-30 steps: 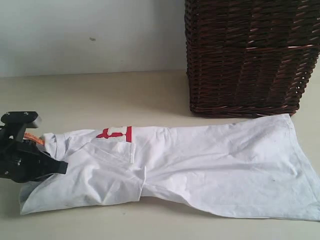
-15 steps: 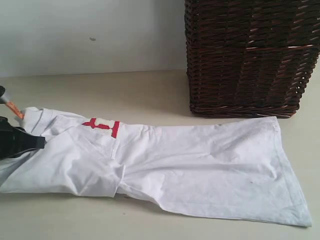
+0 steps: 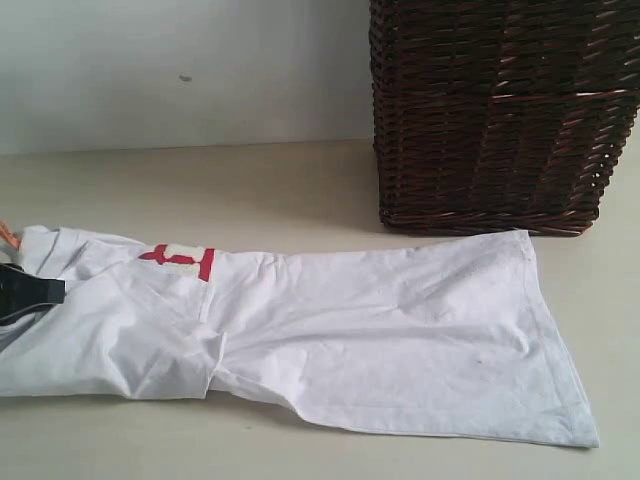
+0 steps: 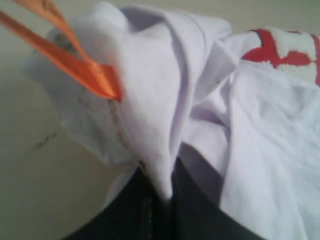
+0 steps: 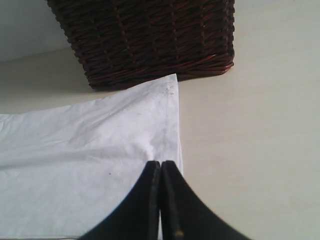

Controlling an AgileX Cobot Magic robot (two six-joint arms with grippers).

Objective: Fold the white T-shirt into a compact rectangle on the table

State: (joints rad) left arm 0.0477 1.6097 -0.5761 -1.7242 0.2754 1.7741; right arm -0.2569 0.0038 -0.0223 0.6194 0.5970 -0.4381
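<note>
Cloth pinched tight, the left gripper point(image 4: 167, 194) clamps a fold at the collar end of the white T-shirt point(image 3: 340, 325), which lies stretched along the table point(image 3: 250, 190) before the wicker basket point(image 3: 500, 110), while the right gripper point(image 5: 161, 172) hovers at its hem, jaws pressed together.

The left hand point(image 4: 162, 200) pinched a bunched fold of the shirt point(image 4: 260, 150). An orange ribbon point(image 4: 75, 62) lay against the cloth, with red lettering point(image 4: 270, 50) beyond and pale bench point(image 4: 35, 195) beneath.
</note>
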